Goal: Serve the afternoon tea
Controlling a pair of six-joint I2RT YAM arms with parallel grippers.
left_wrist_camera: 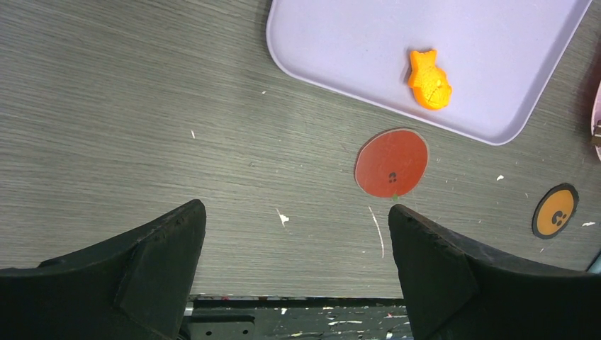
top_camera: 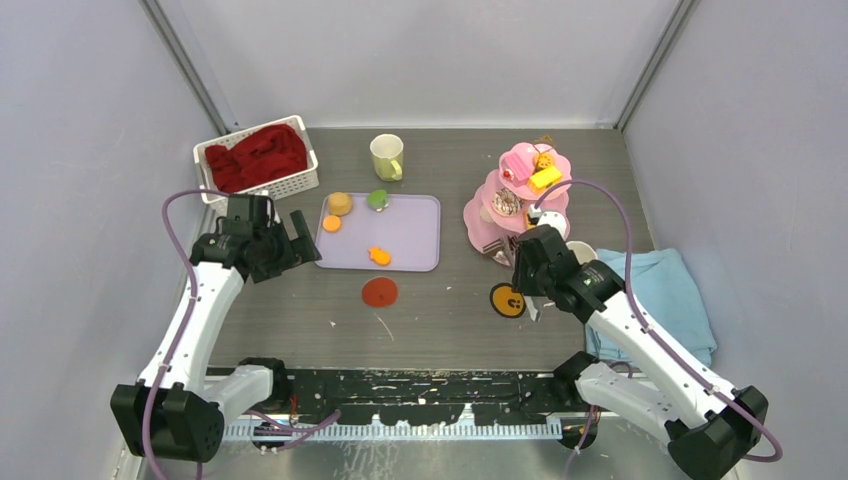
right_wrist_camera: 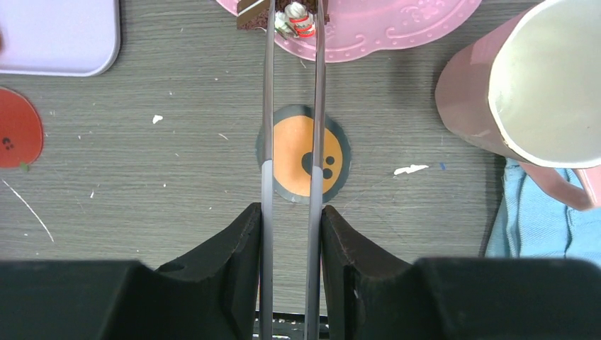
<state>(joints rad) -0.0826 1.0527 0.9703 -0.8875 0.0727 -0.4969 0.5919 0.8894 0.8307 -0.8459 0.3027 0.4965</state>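
Two tong blades [right_wrist_camera: 268, 106] lengthwise toward stand [right_wrist_camera: 397, 25]

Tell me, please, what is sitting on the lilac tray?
Four toy sweets: a tan round pastry, an orange disc, a green piece and an orange fish biscuit. Only the left edge of the tray, beside the open left gripper, may be slightly covered.

A grey, wood-grained worktop [top_camera: 440, 310] stands inside plain pale grey walls [top_camera: 420, 60] at the back and both sides, with slanting metal posts [top_camera: 190, 65] in the two far corners. A black perforated rail [top_camera: 420, 385] runs along its near edge. White specks [left_wrist_camera: 283, 218] dot the surface under soft, even light.
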